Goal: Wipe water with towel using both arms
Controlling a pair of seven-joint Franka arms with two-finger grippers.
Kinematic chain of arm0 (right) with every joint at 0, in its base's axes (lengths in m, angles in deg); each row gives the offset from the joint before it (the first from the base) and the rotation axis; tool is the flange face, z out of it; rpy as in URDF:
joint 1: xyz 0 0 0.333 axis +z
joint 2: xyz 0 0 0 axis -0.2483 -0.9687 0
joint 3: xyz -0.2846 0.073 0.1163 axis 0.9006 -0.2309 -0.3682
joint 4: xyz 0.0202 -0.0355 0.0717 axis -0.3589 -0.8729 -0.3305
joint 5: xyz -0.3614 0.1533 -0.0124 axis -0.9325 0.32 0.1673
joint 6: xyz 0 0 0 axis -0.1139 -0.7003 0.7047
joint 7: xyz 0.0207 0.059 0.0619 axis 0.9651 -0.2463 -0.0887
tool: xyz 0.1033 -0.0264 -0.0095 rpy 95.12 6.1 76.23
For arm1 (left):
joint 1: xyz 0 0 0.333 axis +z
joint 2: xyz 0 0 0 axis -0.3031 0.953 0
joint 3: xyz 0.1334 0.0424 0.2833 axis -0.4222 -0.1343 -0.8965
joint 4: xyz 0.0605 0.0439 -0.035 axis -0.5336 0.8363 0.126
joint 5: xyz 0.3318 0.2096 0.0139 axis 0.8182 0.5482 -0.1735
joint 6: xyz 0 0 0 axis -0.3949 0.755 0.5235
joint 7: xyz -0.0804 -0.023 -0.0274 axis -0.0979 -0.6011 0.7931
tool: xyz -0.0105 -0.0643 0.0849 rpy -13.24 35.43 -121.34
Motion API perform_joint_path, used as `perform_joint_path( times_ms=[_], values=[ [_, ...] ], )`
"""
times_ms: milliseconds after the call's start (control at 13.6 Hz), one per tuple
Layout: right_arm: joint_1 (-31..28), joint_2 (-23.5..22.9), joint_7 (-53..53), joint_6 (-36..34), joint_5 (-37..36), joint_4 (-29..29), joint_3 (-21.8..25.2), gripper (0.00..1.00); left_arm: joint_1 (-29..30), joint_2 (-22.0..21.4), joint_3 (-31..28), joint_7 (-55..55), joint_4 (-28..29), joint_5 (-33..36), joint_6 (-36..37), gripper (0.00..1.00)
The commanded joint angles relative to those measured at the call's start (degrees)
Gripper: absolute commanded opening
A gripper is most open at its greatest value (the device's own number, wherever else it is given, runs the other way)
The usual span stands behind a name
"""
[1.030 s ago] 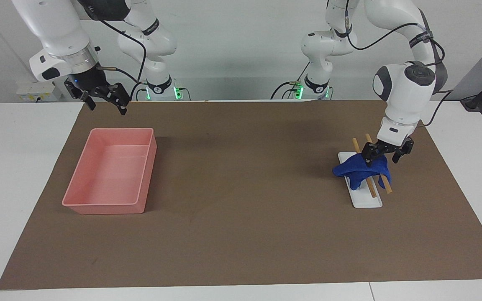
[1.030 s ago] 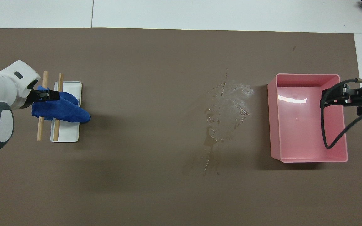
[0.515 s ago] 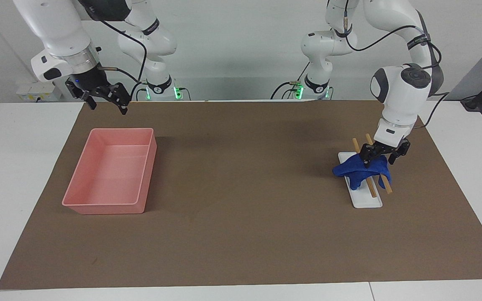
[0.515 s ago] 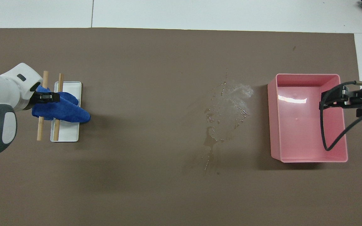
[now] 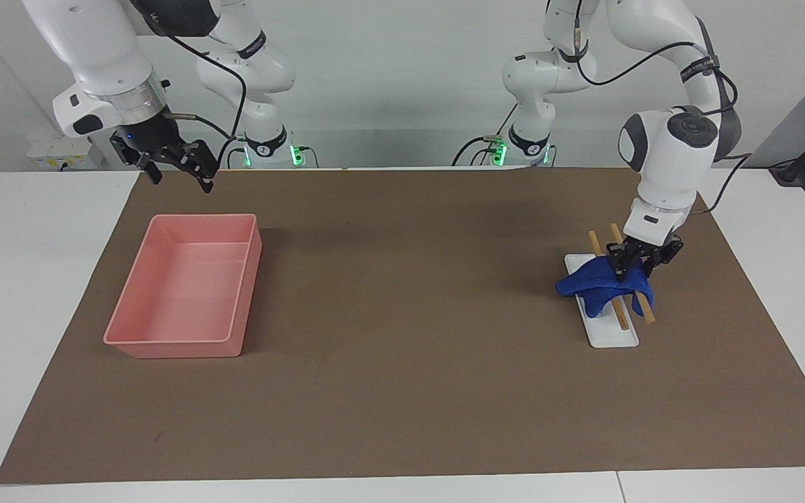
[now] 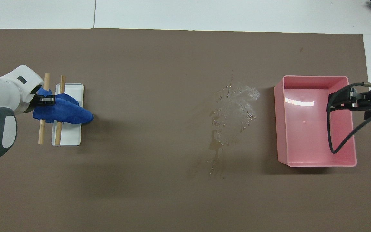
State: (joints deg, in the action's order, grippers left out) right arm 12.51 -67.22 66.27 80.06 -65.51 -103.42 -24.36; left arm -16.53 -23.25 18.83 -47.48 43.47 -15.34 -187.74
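The blue towel (image 5: 598, 286) lies bunched over two wooden sticks on a white rack (image 5: 613, 337) toward the left arm's end of the table. My left gripper (image 5: 632, 271) is down on the towel's top, closing on a fold of it. In the overhead view the left gripper (image 6: 43, 100) is closing on the towel (image 6: 66, 112) over the stick farthest from the puddle. A water puddle (image 6: 233, 109) spreads on the brown mat beside the pink tray (image 6: 317, 163). My right gripper (image 5: 173, 168) is open and empty, held in the air over the tray's edge nearest the robots, and shows in the overhead view (image 6: 346, 100).
The pink tray (image 5: 179, 344) stands toward the right arm's end of the mat and is empty. The white rack (image 6: 69, 139) with its two sticks lies under the towel. The brown mat (image 5: 402, 391) covers most of the white table.
My left gripper's fingers are coming together on the towel, from wide open to half open, and the towel has bunched a little. My right gripper has barely moved.
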Motion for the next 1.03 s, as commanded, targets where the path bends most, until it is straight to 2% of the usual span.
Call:
perform_joint_path(
  times_ms=[0, 221, 442, 810, 957],
  values=[
    [-0.42, 1.81, 1.16, 1.46, -0.06, -2.32, -0.33, 1.00, -0.05, -1.20, -0.01, -1.24, 1.25, 1.39, -0.39, 0.39],
    [-0.42, 2.16, 1.25, 1.55, -0.06, -2.85, -0.33, 1.00, 0.21, -1.02, -0.01, -1.15, 0.20, 1.39, 0.57, 0.27],
    [-0.51, 2.33, 1.16, 1.55, -0.06, -3.20, -0.33, 1.00, 0.30, -1.02, -0.01, -1.06, -1.91, 1.39, 2.94, 0.02],
    [-0.68, 2.51, 1.16, 1.64, 0.03, -3.82, -0.33, 1.00, 0.30, -1.46, 0.16, -0.71, -8.58, 1.31, 12.69, 0.00],
    [-0.60, 2.51, 1.25, 1.64, 0.03, -3.82, -0.33, 1.00, 0.21, -1.81, 0.34, -1.06, -12.35, -1.14, 18.65, 0.00]
  ],
)
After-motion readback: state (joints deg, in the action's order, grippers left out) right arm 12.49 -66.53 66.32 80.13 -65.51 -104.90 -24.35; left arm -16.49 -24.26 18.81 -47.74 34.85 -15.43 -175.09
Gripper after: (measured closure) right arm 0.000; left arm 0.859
